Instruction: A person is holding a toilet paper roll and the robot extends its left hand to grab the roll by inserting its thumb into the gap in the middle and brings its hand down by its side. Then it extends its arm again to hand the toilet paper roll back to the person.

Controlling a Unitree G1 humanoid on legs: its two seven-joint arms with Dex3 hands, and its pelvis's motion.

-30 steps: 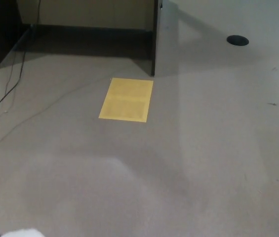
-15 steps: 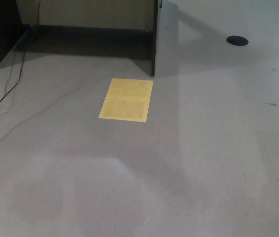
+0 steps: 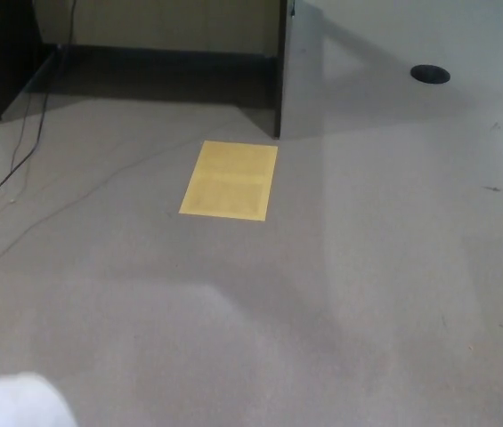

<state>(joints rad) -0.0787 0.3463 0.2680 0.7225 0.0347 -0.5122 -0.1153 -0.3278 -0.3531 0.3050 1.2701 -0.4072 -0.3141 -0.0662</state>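
Observation:
A white rounded shape (image 3: 15, 402), blurred and cut off by the frame, shows at the bottom left corner of the head view; it looks like the toilet paper roll. What holds it is hidden below the picture edge. Neither of my hands shows, and no person is in view.
Grey carpet fills the view. A yellow sheet (image 3: 230, 180) lies on the floor at centre. Behind it stands a dark desk with black side panels (image 3: 297, 67). Cables (image 3: 15, 165) trail along the floor at left. A black round disc (image 3: 430, 74) lies at the far right.
A white sliver at the bottom left edge one second ago dropped out of view, and now a larger white shape has risen into the same corner.

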